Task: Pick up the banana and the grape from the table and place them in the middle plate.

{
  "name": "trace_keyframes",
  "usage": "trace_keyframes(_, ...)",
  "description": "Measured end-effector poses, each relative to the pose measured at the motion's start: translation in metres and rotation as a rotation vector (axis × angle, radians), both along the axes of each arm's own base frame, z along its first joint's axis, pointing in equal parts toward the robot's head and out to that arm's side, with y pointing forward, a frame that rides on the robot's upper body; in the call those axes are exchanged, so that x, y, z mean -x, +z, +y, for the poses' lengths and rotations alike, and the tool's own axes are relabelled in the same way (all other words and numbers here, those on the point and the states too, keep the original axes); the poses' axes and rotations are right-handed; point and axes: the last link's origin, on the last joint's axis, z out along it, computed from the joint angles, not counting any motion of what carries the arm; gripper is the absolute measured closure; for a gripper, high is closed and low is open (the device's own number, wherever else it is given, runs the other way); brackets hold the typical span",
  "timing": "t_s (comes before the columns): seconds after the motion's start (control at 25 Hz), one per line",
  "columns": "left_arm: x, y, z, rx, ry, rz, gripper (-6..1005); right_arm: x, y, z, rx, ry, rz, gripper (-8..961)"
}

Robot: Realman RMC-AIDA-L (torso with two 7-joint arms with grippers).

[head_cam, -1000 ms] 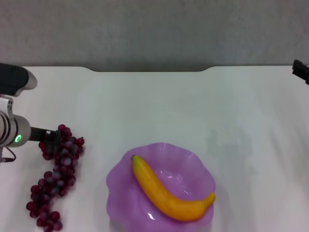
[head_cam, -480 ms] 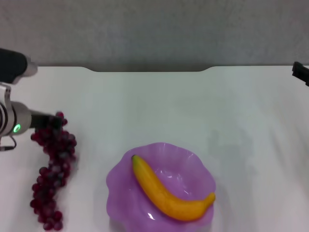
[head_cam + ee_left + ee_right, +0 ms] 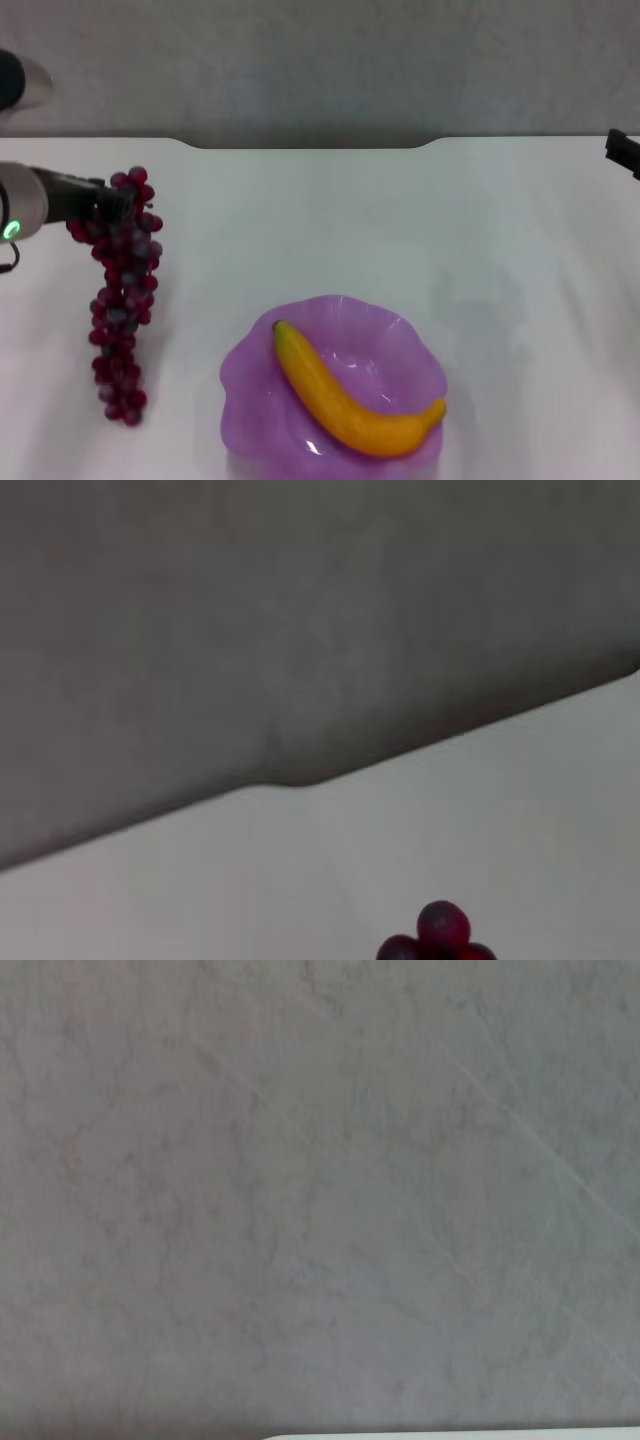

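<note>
The yellow-orange banana (image 3: pixel 345 395) lies in the translucent purple middle plate (image 3: pixel 250 385) at the near middle of the white table (image 3: pixel 400 220). My left gripper (image 3: pixel 105 205) is at the left, shut on the top of the dark red-purple grape bunch (image 3: pixel 122 300). The bunch hangs down from it, lifted above the table to the left of the plate. A few grapes show in the left wrist view (image 3: pixel 440 938). My right gripper (image 3: pixel 622 150) shows only as a dark tip at the right edge, parked.
The table's far edge has a shallow notch (image 3: pixel 310 146), with a grey wall behind. The same edge shows in the left wrist view (image 3: pixel 300 780). The right wrist view shows grey wall and a thin strip of the table.
My left gripper has risen and moved toward the far side, lifting the grape bunch off the table so that it now hangs straight down. The banana and plate have not moved.
</note>
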Motion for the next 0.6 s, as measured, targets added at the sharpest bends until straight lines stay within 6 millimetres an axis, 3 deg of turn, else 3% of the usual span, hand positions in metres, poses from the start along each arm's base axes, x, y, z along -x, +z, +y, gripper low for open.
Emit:
trace_keyframes(0.36, -0.037, 0.027, -0.007, -0.026, -0.101, 0.025, 711, -0.001, -0.001, -0.001, 0.009, -0.005, -0.005, 167)
trace_keyframes(0.6, -0.07, 0.038, -0.023, -0.015, -0.204, 0.035, 717, -0.001, 0.0, -0.001, 0.007, -0.007, -0.003, 168)
